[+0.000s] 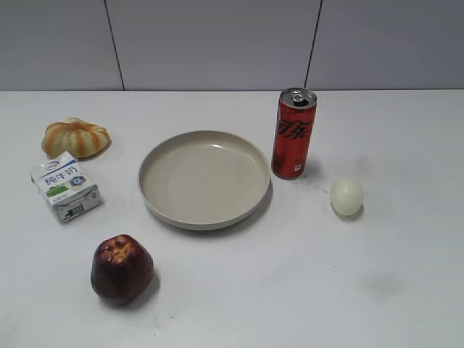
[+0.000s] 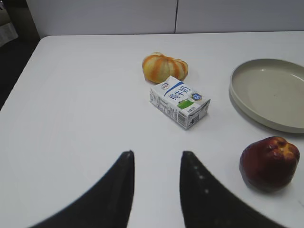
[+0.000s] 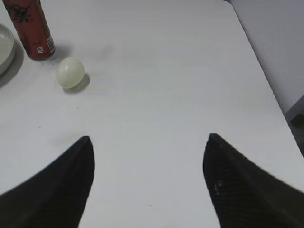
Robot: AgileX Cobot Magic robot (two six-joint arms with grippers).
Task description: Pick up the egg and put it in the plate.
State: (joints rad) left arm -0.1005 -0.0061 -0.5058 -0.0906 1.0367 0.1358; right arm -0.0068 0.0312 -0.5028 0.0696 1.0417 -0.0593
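Observation:
The pale cream egg (image 1: 346, 196) lies on the white table right of the plate and just in front of the red can; it also shows in the right wrist view (image 3: 71, 72), far up and to the left of my jaws. The beige plate (image 1: 152, 156) sits in the middle, empty; its rim shows in the left wrist view (image 2: 237, 95) and the right wrist view (image 3: 4, 45). My right gripper (image 3: 149, 142) is open wide and empty over bare table. My left gripper (image 2: 156, 159) is open and empty over bare table. Neither gripper shows in the exterior view.
A red can (image 1: 293, 134) stands by the plate's right rim, close behind the egg. A ribbed orange pumpkin-shaped thing (image 1: 75, 138), a milk carton (image 1: 65, 186) and a dark red fruit (image 1: 121, 268) sit left of the plate. The table's right edge (image 3: 266, 76) is near.

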